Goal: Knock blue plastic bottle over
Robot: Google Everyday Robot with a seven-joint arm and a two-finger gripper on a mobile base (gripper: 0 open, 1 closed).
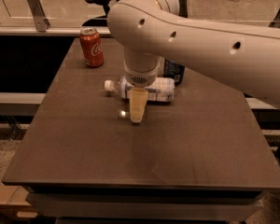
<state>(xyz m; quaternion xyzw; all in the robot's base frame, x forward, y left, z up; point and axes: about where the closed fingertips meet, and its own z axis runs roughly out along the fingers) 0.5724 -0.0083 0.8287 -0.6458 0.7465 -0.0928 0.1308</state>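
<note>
The blue plastic bottle [155, 89] lies on its side on the dark table [144, 143], its white cap pointing left toward the red can. It is clear and ribbed with a white-and-blue label. My gripper [137, 112] hangs from the white arm just in front of the bottle's middle, its tan fingers pointing down close to the table top. The arm's wrist covers part of the bottle.
A red Coca-Cola can [92, 47] stands upright at the table's back left. A dark blue soda can [173, 71] stands behind the bottle, mostly hidden by the arm. A ledge with a metal bracket [36, 9] runs behind the table.
</note>
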